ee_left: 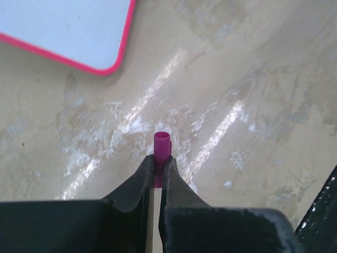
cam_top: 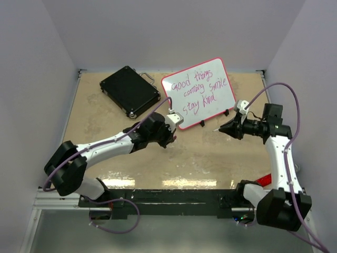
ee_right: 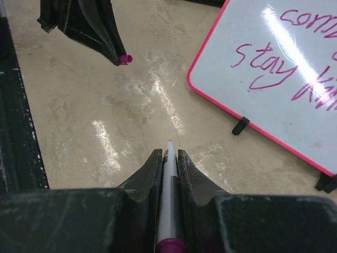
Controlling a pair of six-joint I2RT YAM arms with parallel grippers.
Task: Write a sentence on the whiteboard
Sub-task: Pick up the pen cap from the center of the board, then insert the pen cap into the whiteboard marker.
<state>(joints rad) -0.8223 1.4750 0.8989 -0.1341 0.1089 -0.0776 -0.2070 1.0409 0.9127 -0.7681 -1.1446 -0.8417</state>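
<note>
At the far side of the tan, mottled worktop, seen from above, the whiteboard stands tilted on small black feet, a glossy white rectangle with rounded corners and a thin pink-red rim. The sentence runs across it in three lines of looping pink-purple handwriting. A black hard case lies just to its left. The left fingers sit near the board's lower left corner and the right fingers near its lower right, both apart from it. Through the left wrist camera, the smooth black left fingers are pressed together on a short magenta cap, a hollow plastic tube with its open end pointing away. The board's bare rounded corner lies well ahead, to the upper left, above the shiny worktop. Through the right wrist camera, the right fingers pinch a slim white marker with a magenta end, its fine tip over the worktop. The whiteboard lies ahead to the right, showing part of the sentence and a foot.
</note>
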